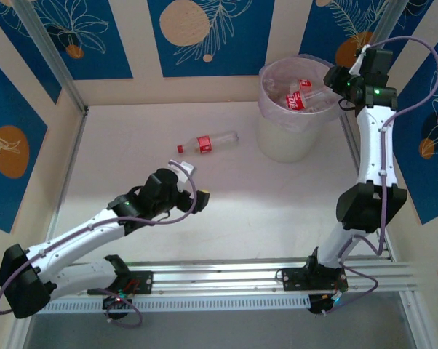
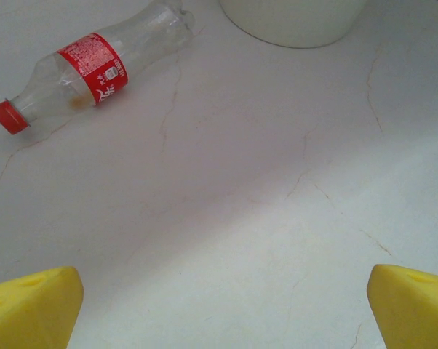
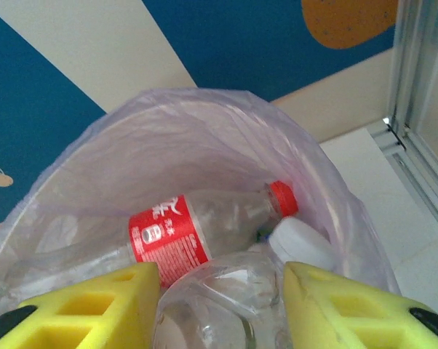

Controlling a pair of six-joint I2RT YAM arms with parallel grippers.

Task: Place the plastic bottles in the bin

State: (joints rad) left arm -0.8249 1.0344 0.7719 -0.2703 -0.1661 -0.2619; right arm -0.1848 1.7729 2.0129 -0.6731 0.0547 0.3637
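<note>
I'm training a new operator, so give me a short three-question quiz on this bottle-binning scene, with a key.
1. True or false: the left gripper is shut on a bottle.
2. The red-capped bottle on the table is: A) standing upright, B) lying on its side, C) leaning on the bin.
3. What does the right gripper hold over the bin?
Key: 1 false, it is open and empty; 2 B; 3 a clear bottle.

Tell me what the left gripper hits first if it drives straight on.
Probably bare table: the open left gripper points down at it, with the bottle off to the upper left and the bin farther ahead.
</note>
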